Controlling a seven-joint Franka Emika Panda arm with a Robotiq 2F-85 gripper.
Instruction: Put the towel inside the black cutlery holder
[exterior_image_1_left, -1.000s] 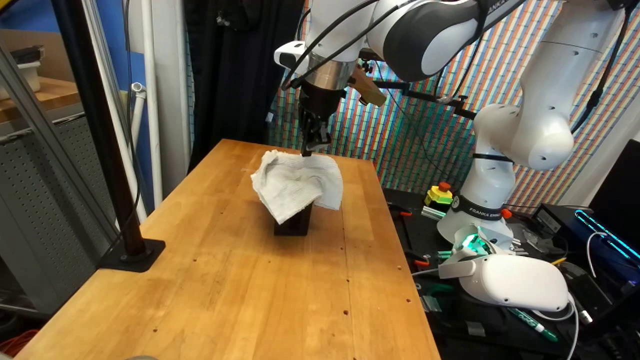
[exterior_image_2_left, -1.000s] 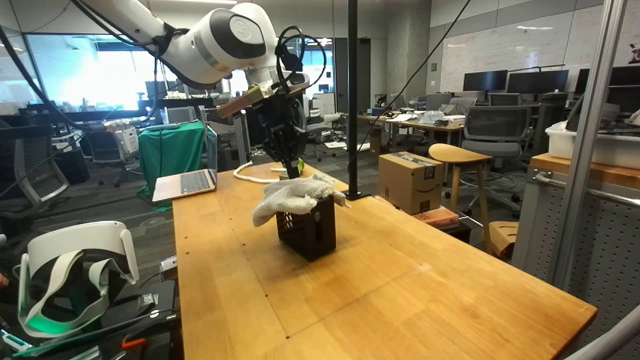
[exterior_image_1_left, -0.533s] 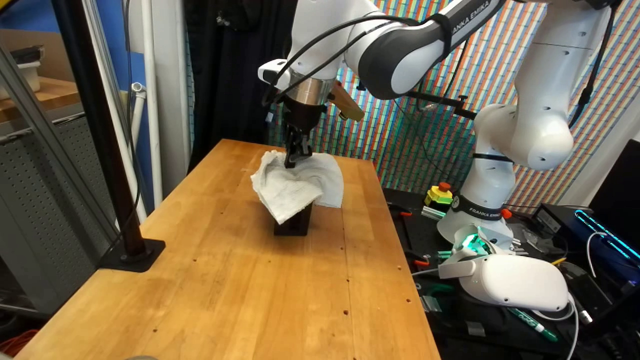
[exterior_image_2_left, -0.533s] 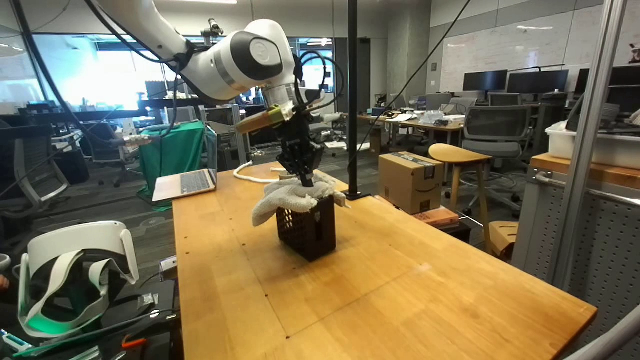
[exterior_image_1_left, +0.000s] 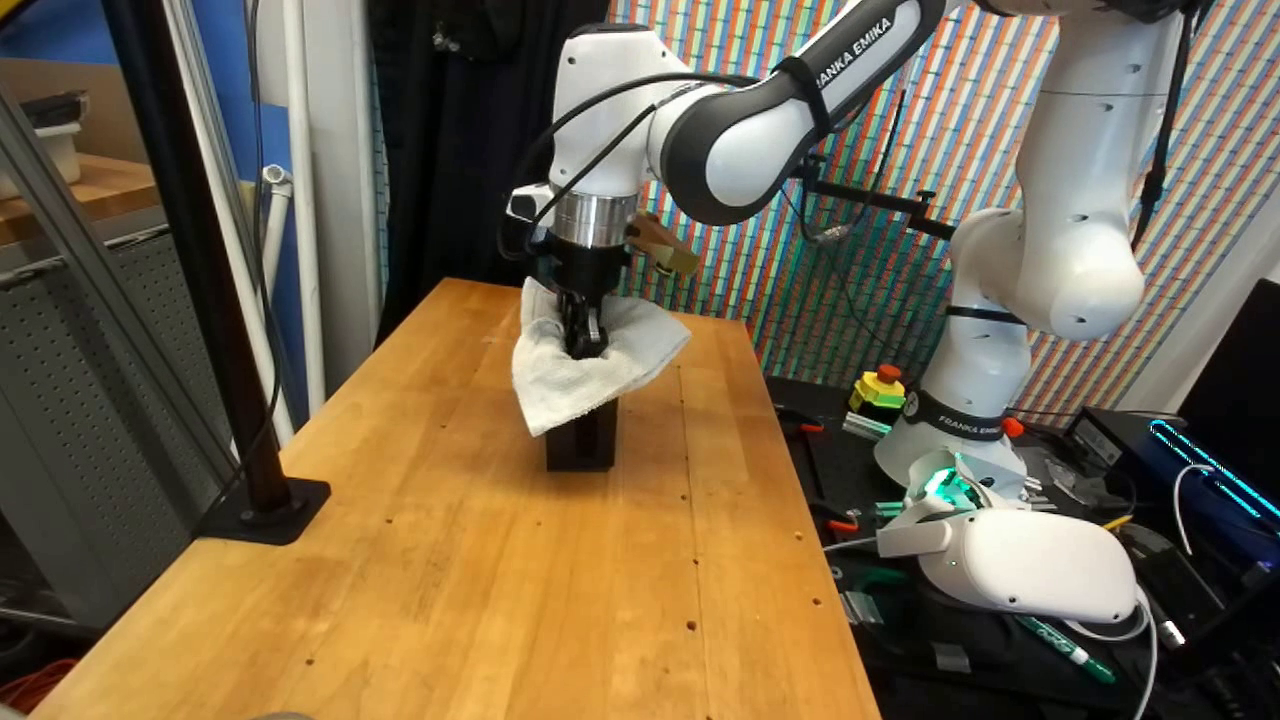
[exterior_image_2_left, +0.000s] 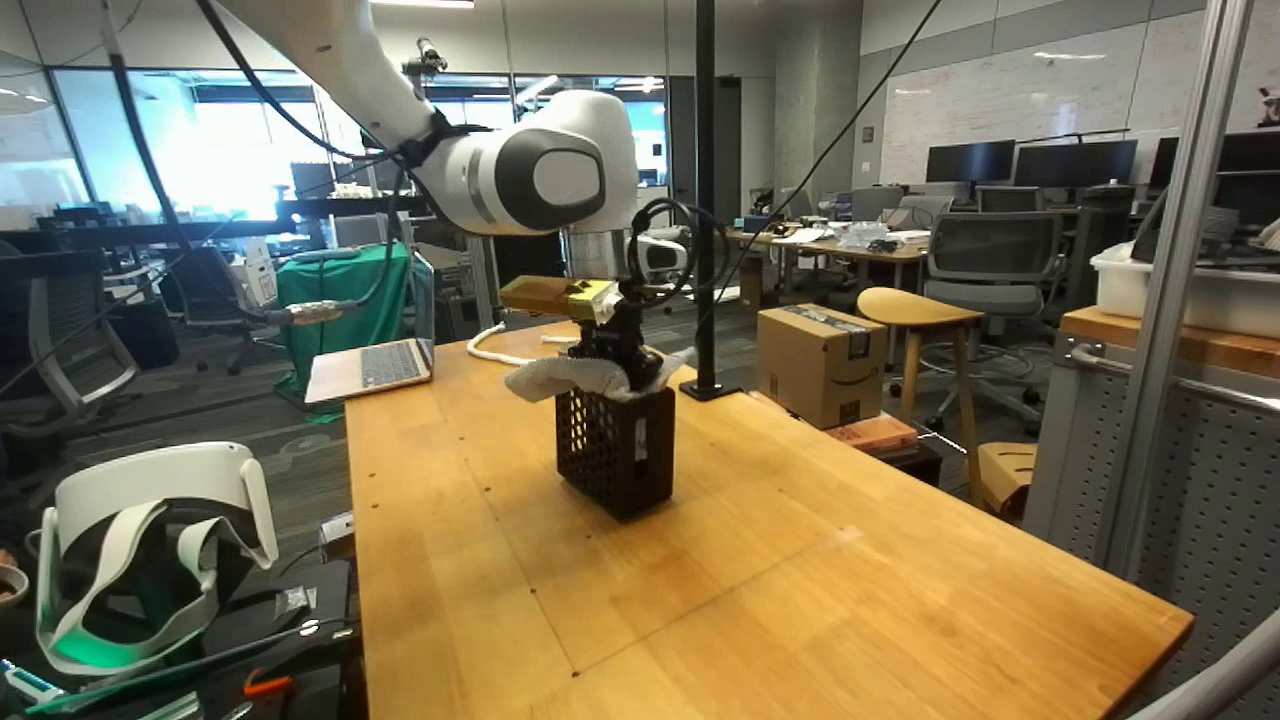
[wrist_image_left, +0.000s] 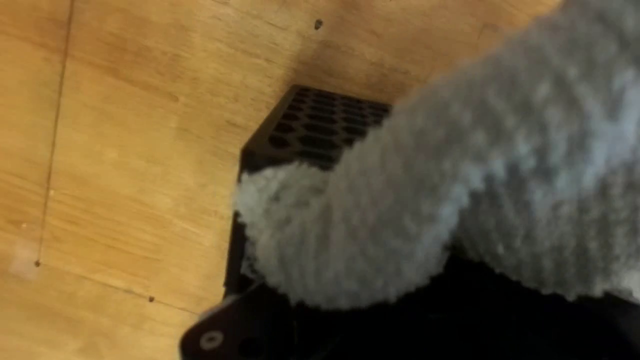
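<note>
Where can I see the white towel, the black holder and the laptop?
White towel (exterior_image_1_left: 575, 384), in an exterior view: the draped cloth near its middle.
Black holder (exterior_image_2_left: 604, 455), in an exterior view: its perforated side.
Laptop (exterior_image_2_left: 388, 364), in an exterior view: its keyboard.

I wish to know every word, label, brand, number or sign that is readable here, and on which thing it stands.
"ANKA EMIKA": on the arm's upper section; a strap hides the start.
"FRANKA EMI": on the black band round the arm's base; the end curves away.
Smile-shaped arrow, no word: on the cardboard box.
Any print too small or faint to read: whiteboard, laptop keys, marker pen.
Towel, black cutlery holder: no text seen.
</note>
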